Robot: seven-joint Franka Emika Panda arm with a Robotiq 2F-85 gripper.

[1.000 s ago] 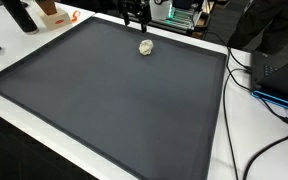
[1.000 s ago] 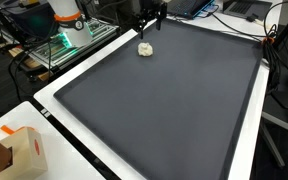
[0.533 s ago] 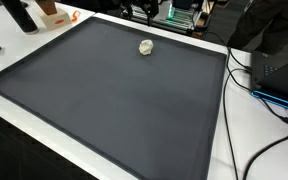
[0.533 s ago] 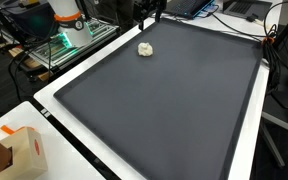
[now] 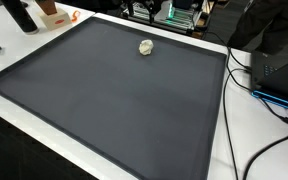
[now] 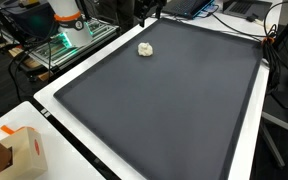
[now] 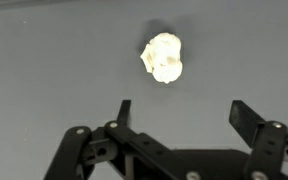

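Note:
A small white crumpled lump lies on the far part of a dark grey mat. In the wrist view the lump sits on the mat well ahead of my gripper, slightly left of the middle of the gap. The gripper is open and empty, its two black fingertips standing wide apart above bare mat. In both exterior views the gripper is almost out of frame at the top edge, above and behind the lump.
Cables and a black device lie beside the mat. A cardboard box stands at a near corner. A black bottle, an orange-and-white object and electronics stand beyond the far edge.
The gripper has risen away from the lump and left most of both exterior views at the top. The lump has not moved.

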